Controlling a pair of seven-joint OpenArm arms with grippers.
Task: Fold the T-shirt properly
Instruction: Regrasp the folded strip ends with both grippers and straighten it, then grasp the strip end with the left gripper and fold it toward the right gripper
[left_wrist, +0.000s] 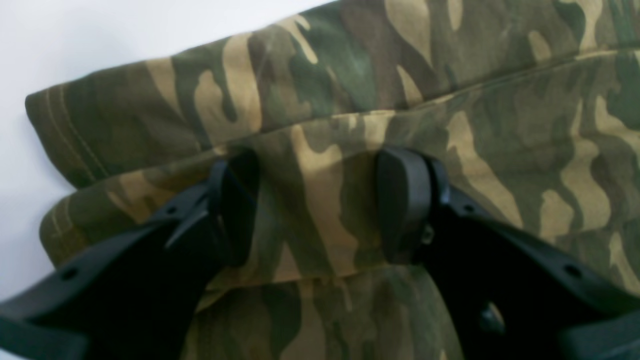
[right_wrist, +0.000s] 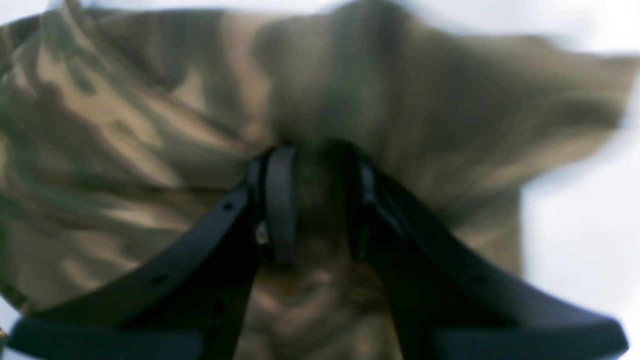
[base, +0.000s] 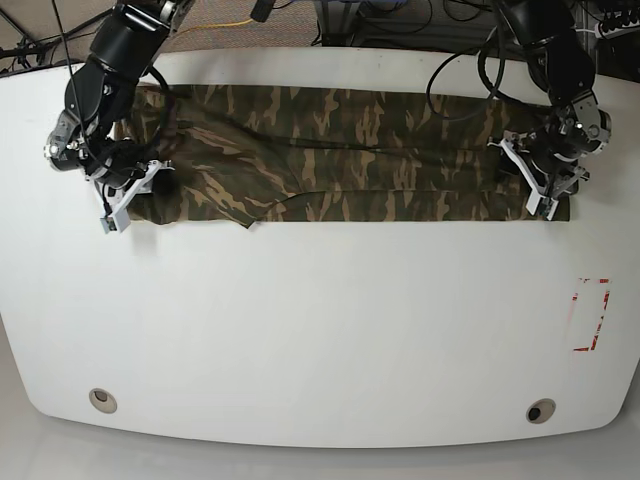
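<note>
Base view: shirt lies as a long horizontal band across the far half of the white table, already folded lengthwise, with one arm at each end. Left gripper sits at the band's end on that view's right. Left wrist view: its fingers stand apart, straddling a folded edge of the shirt; a strip of cloth runs between them (whether the pads press it cannot be told, so no grip is confirmed). Two stacked hemmed layers end at the table's bare white on that picture's left. Right gripper is at the opposite end of the band. Right wrist view is blurred: the fingers are drawn close together with a bunch of shirt pinched between them, cloth puckering toward the pads.
</note>
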